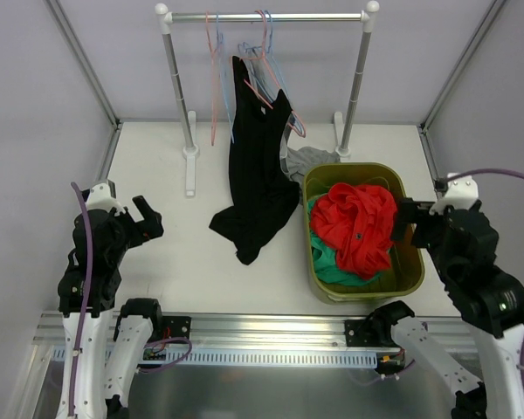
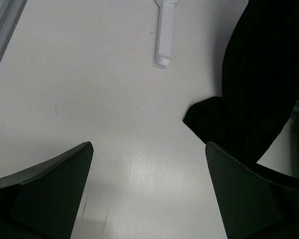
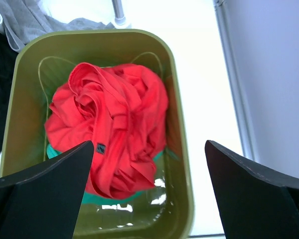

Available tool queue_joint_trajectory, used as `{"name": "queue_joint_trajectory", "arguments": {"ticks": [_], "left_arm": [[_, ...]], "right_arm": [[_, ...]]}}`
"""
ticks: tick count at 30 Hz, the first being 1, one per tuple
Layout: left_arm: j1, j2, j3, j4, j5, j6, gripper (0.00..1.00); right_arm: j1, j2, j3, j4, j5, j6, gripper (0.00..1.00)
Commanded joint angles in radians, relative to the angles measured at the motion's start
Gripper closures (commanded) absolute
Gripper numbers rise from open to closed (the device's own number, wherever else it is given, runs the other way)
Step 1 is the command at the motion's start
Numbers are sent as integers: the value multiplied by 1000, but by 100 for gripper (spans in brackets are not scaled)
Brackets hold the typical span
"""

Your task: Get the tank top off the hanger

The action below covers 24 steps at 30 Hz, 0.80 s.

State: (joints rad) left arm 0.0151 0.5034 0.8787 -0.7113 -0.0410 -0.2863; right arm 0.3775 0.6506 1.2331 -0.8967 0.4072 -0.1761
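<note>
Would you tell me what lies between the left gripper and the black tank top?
Only bare white table separates the left gripper from the black tank top, clearest in the top view.

A white table point(image 1: 157, 262) fills the view, with grey walls on three sides. At the back stands a clothes rack point(image 1: 176, 78) on two white feet, the left foot point(image 1: 190, 173) a long flat bar pointing toward the near edge. From the rack a black tank top point(image 1: 255, 166) hangs down so that its crumpled lower end lies on the middle of the table, and just to its right sits an olive green tub point(image 1: 412, 262), with a grey cloth point(image 1: 313, 159) on the table behind the tub.
</note>
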Motion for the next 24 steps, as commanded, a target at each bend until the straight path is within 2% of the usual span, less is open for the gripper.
{"name": "queue_joint_trajectory", "arguments": {"ticks": [1, 5, 13, 24], "left_arm": [[5, 1, 14, 15, 1, 35, 1], [-12, -14, -17, 15, -28, 22, 1], [-47, -81, -63, 21, -30, -4, 1], [-70, -111, -72, 33, -16, 1, 1]], "right_arm": [[-2, -98, 49, -110, 41, -54, 0], [-3, -199, 20, -140, 30, -62, 0], [-2, -255, -63, -171, 102, -37, 0], [-2, -235, -150, -120, 98, 20, 0]]}}
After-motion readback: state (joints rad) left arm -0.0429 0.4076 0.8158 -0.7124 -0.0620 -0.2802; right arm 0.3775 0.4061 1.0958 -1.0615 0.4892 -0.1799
